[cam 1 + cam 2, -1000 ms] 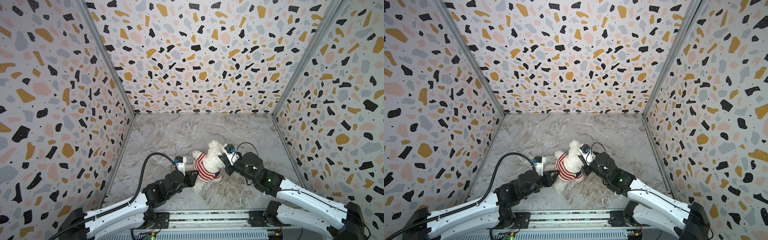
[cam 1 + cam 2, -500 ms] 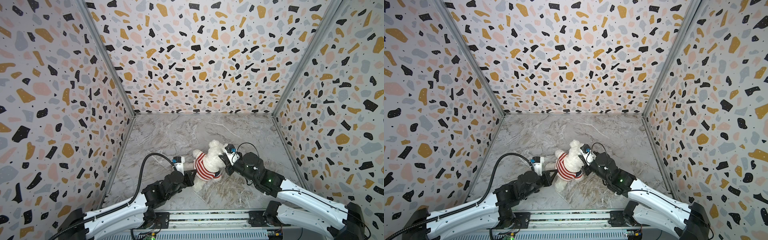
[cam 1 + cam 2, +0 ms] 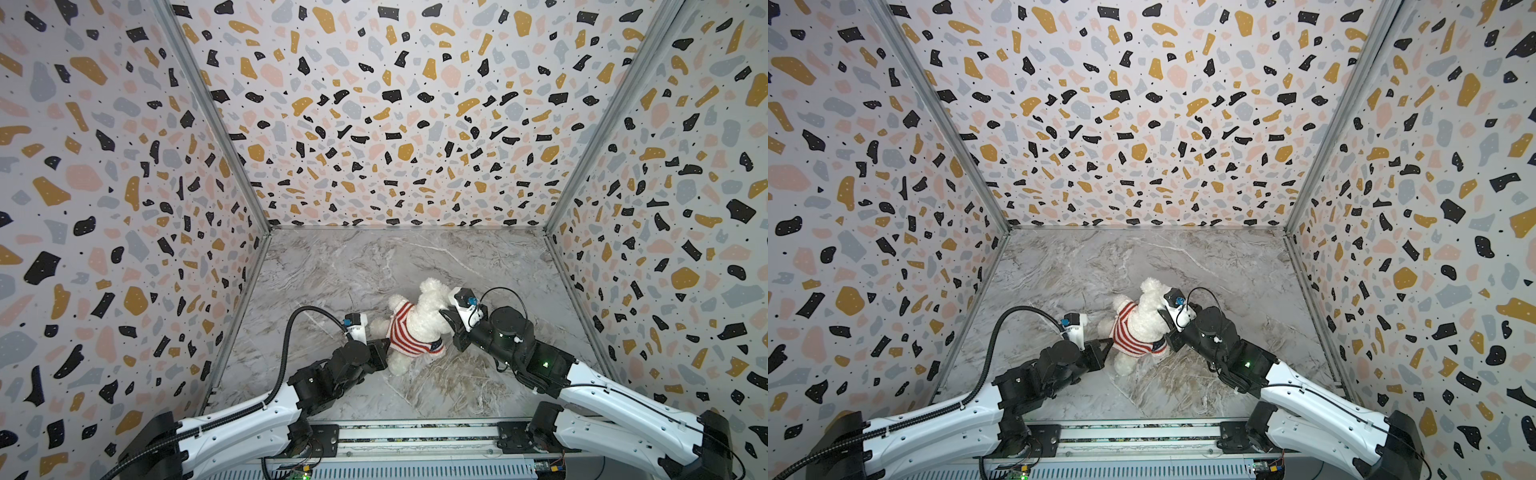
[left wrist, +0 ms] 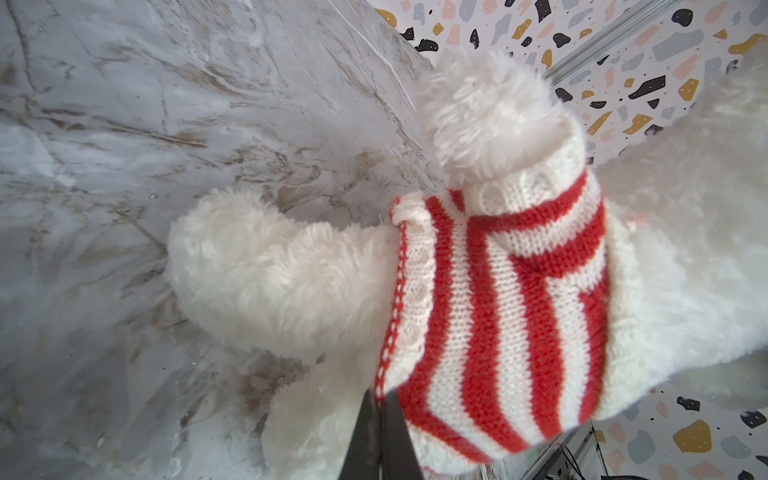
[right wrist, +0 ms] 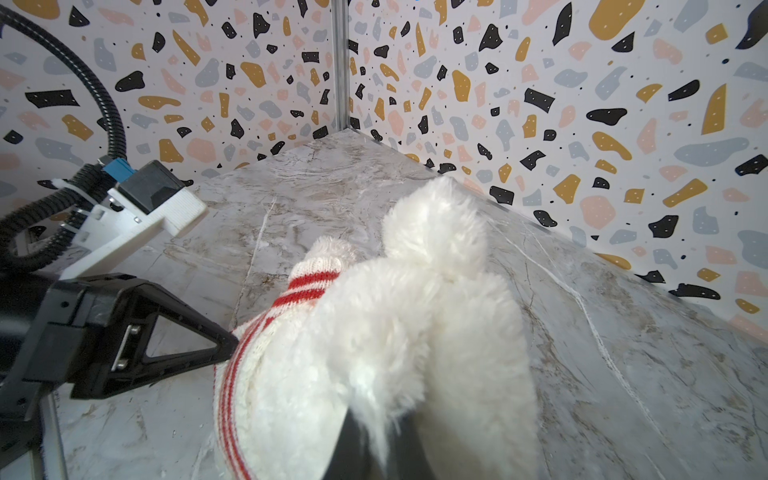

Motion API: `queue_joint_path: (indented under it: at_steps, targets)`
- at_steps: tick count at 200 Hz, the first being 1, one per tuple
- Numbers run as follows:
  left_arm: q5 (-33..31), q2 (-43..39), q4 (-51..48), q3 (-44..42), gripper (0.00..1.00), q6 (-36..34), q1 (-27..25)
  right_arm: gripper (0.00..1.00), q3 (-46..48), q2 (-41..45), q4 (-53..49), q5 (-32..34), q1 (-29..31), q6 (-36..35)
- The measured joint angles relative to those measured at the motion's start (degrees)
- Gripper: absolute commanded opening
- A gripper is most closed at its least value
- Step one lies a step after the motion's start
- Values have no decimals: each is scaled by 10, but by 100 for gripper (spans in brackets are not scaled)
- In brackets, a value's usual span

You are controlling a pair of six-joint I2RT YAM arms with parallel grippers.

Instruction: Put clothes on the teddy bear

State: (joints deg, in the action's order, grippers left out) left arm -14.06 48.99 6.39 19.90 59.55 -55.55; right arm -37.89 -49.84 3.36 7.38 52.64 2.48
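1. Tabletop (image 3: 374, 257): the teddy bear (image 3: 424, 316) rests front-middle, between both arms.
2. Striped top (image 3: 405, 332): over the body; its hem should be drawn down evenly.
3. Right jaws: clamped on head fur, so they can brace the bear.
4. Left jaws: pinched on the hem corner; pull gently.

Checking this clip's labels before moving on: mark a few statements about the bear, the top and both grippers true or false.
1. The striped top covers the teddy bear's torso. True.
2. The left gripper is open, clear of the top. False: it is shut, pinching the striped top's edge.
3. The right gripper is shut on the teddy bear's fur. True.
4. The bear rests against the back wall. False: it sits near the front, between both grippers.
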Motion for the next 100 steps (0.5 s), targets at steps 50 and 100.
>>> queue_joint_path:
  at_steps: [50,100]
  targets:
    - [19,5,3,8,22,-28,1,0,0,1,0,17,0,2]
    - [53,-3,36,8,53,-44,2,0,0,5,-7,53,0,16]
